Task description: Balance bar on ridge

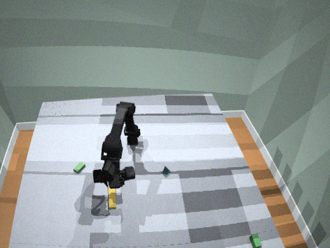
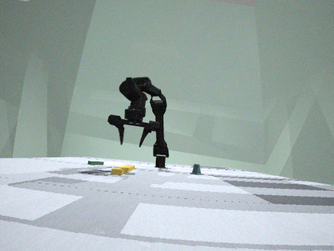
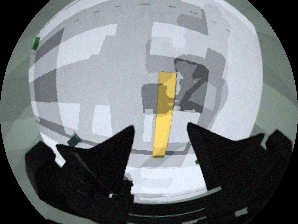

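The yellow bar [image 1: 112,198] [image 2: 122,170] [image 3: 164,115] lies flat on the table. My gripper [image 1: 113,176] [image 2: 132,139] [image 3: 161,127] hangs open and empty well above the bar, with both fingers pointing down. In the wrist view the bar runs lengthwise between the two fingertips. The small teal ridge [image 1: 166,171] [image 2: 196,169] stands on the table to the right of the bar, apart from it.
A green block [image 1: 79,167] [image 2: 95,163] lies to the left of the arm. Another green block [image 1: 255,240] sits near the front right corner. Orange strips [image 1: 264,174] with a white rim run along the table's left and right sides. The arm's base [image 2: 161,160] stands behind the bar.
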Tool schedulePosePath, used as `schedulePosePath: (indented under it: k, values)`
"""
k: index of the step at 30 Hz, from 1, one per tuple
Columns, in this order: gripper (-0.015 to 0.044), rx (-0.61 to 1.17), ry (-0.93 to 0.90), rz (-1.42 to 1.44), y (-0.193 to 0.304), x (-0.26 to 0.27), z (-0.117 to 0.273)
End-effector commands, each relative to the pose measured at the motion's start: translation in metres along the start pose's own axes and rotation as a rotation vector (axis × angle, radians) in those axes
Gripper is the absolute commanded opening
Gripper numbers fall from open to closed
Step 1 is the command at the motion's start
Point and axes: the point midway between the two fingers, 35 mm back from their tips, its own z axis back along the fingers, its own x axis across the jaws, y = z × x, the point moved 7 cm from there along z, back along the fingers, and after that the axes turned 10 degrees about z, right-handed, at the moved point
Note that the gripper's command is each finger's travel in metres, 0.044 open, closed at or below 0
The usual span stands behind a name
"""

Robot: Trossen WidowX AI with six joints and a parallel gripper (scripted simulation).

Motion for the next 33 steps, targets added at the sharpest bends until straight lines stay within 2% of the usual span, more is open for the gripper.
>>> schedulePosePath:
  k: [1, 9, 17, 33]
  values:
    - [0.0315, 0.044, -0.051, -0.113, 0.008, -0.020, -0.018]
    - [0.0315, 0.045, -0.053, -0.117, 0.008, -0.020, -0.022]
    - [0.0315, 0.045, -0.053, -0.117, 0.010, -0.018, -0.063]
    - [0.0315, 0.045, -0.053, -0.117, 0.011, -0.017, -0.076]
